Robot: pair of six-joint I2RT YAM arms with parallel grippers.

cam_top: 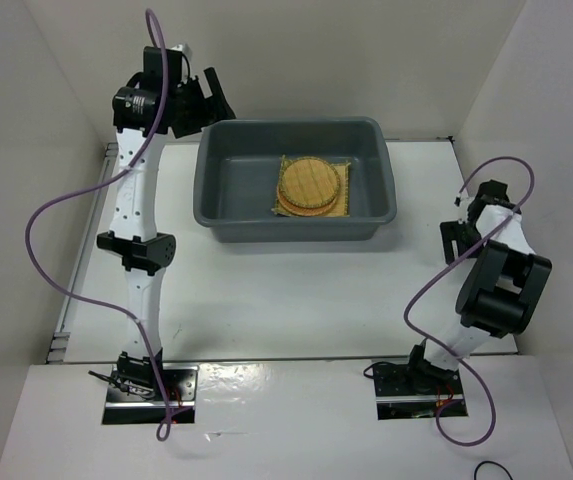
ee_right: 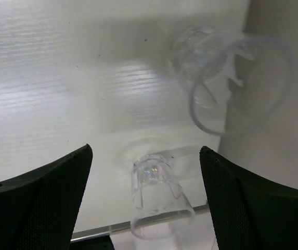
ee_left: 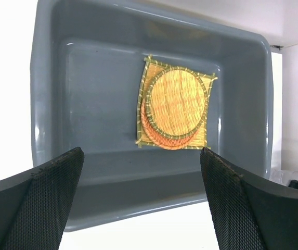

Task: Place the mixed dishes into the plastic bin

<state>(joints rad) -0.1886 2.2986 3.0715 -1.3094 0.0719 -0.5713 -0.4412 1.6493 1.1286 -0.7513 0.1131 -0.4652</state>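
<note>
Right, closest to me the right gripper (ee_right: 145,148) is spread wide and holds nothing. A small glass cup (ee_right: 158,195) sits on the white surface (ee_right: 60,78) between its fingers, touching neither; I cannot tell if it stands upright. Farther off to the right, a second clear glass (ee_right: 232,78) stands upright beside the wall (ee_right: 289,166), its rim facing the wrist camera. Beyond, the grey bin (ee_left: 47,104) holds the yellow mat (ee_left: 144,104), with an orange disc (ee_left: 162,139) on it and a tan disc (ee_left: 179,101) overlapping that. The left gripper (ee_left: 142,149) hovers over the bin, wide open and empty.
</note>
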